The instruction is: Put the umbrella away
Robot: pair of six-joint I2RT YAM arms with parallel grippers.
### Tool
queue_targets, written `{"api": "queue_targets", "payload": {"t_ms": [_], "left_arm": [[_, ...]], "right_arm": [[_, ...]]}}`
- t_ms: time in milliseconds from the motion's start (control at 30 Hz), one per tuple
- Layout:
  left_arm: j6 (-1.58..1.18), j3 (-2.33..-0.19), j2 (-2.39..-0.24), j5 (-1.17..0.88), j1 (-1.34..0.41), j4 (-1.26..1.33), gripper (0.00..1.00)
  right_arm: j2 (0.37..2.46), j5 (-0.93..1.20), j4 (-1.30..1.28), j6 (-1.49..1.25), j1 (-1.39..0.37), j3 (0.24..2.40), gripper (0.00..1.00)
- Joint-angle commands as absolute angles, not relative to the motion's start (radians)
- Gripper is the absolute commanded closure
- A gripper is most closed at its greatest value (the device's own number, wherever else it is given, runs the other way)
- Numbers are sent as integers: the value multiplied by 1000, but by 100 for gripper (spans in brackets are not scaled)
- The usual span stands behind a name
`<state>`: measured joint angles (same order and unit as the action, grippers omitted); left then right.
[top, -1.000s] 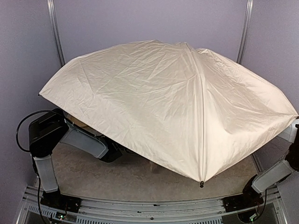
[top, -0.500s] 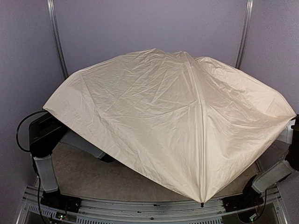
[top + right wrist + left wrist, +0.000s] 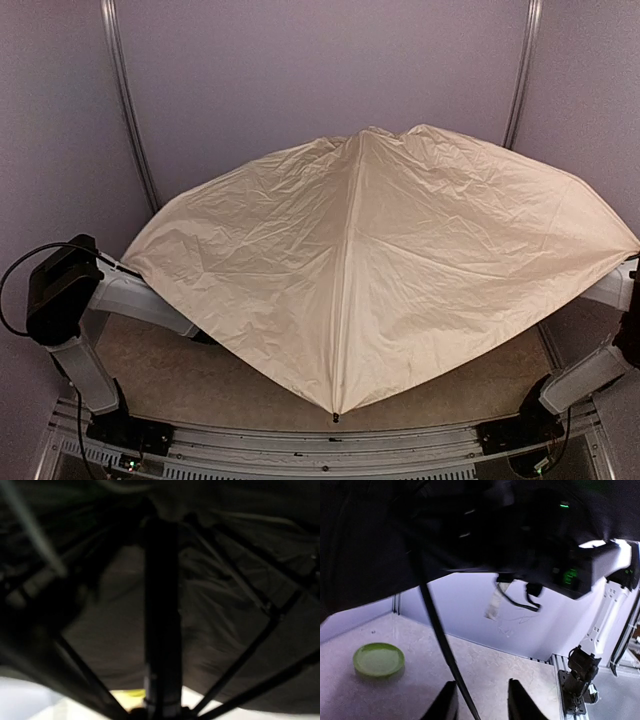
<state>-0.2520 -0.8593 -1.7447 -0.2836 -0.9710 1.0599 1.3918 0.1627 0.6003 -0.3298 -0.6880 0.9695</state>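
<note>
The umbrella (image 3: 400, 250) stands open, its cream canopy tilted toward the camera and covering most of the table. Both grippers are hidden beneath it in the top view. In the left wrist view my left gripper (image 3: 481, 684) is open under the black underside. A thin black rib (image 3: 440, 635) slants between its fingers close to the left finger (image 3: 447, 700), unclamped. In the right wrist view the black shaft (image 3: 161, 620) rises from the bottom centre, where my right gripper (image 3: 162, 714) is shut on it. Ribs fan out around it.
A green plate (image 3: 378, 659) lies on the marble table (image 3: 200, 380) under the canopy, right of my left gripper. The left arm (image 3: 130, 300) reaches in from the left. The right arm (image 3: 585, 375) stands at the right edge. Purple walls enclose the back and sides.
The canopy has sunk lower and turned, its front rib tip swinging left. My left gripper has opened, and the left arm's elbow has shifted to the left.
</note>
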Motion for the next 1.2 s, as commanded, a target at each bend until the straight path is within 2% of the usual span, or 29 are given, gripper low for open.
{"api": "queue_targets", "payload": {"t_ms": [0,200,500,700,900,1033,1167], "left_arm": [[-124,-772,-1678,-245,-1013,988,61],[54,-736,-1592,-269,-1080,732,54],[258,-827,-1378,-377,-1114,193,36],[298,-738,-1042,-367,-1096,175,27],[181,-728,-744,-215,-956,253,12],[28,-862,-786,-126,-823,246,12],[-136,-1090,-1009,-100,-748,152,1]], "right_arm": [[1356,42,585,-231,-640,1079,100],[1376,-20,643,-221,-616,1174,100],[1419,-103,716,-135,-532,1316,100],[1424,-12,652,-29,-456,1313,100],[1400,299,619,5,-439,1249,100],[1422,395,571,8,-475,1243,100],[1469,424,586,15,-561,1222,100]]}}
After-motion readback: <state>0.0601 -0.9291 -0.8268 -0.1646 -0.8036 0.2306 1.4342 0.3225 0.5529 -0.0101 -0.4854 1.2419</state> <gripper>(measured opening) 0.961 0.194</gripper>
